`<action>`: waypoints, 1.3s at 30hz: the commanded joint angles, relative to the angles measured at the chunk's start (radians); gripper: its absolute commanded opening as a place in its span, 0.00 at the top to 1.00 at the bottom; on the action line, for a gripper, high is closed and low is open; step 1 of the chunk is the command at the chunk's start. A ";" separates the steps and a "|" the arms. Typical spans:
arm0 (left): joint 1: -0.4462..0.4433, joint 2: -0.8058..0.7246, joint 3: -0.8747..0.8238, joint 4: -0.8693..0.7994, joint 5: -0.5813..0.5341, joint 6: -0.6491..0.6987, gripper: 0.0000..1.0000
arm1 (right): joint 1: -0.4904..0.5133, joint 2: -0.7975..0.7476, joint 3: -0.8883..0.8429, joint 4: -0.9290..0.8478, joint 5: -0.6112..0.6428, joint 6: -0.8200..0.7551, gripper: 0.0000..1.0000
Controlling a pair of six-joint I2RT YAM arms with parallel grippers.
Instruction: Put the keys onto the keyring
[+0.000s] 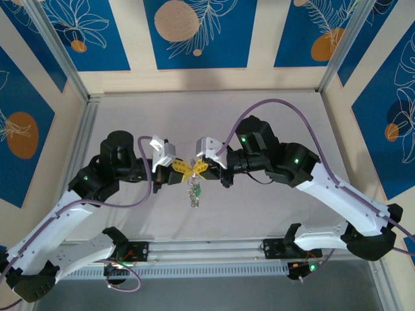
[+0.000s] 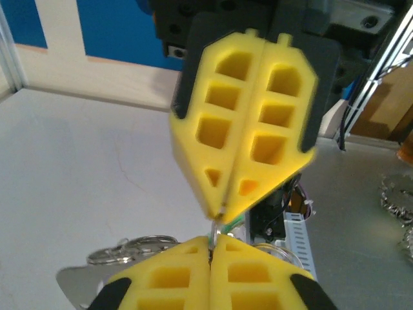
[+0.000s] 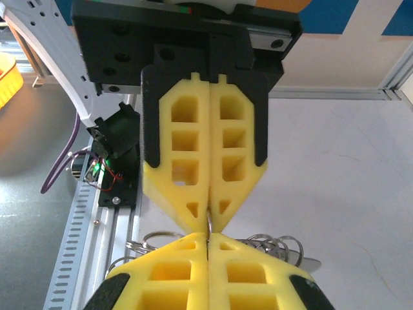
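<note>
Top external, two pincers [image 1: 183, 169] [image 1: 201, 169], one keyring [image 1: 194, 188]

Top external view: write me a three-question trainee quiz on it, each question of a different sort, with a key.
1. True or false: the left gripper and the right gripper are both shut, with their yellow tips meeting.
2. Multiple choice: in this view the keys show A) against the back wall, B) just below the meeting tips, C) beside the right arm's base.
3. Fill in: one key bears a small ____ head.
Key: 1 true; 2 B; 3 green.
</note>
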 commanded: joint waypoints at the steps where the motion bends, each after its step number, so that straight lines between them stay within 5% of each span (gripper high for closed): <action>1: -0.007 -0.013 -0.003 0.039 -0.002 0.003 1.00 | 0.010 -0.006 0.031 0.035 -0.043 -0.006 1.00; 3: -0.007 -0.027 -0.017 0.061 -0.006 -0.003 1.00 | 0.007 -0.010 0.025 0.037 -0.054 0.008 1.00; 6: -0.006 -0.051 -0.041 0.096 -0.021 -0.017 1.00 | -0.017 -0.020 0.008 0.031 -0.082 0.047 0.80; 11: -0.007 -0.067 -0.063 0.135 -0.023 -0.030 1.00 | -0.052 -0.065 -0.057 0.052 -0.103 0.111 0.63; 31: -0.006 -0.115 -0.124 0.226 0.002 -0.050 1.00 | -0.165 -0.007 -0.103 0.170 -0.366 0.319 0.63; 39: -0.006 -0.116 -0.120 0.222 -0.002 -0.047 1.00 | -0.165 0.029 -0.086 0.134 -0.396 0.308 0.77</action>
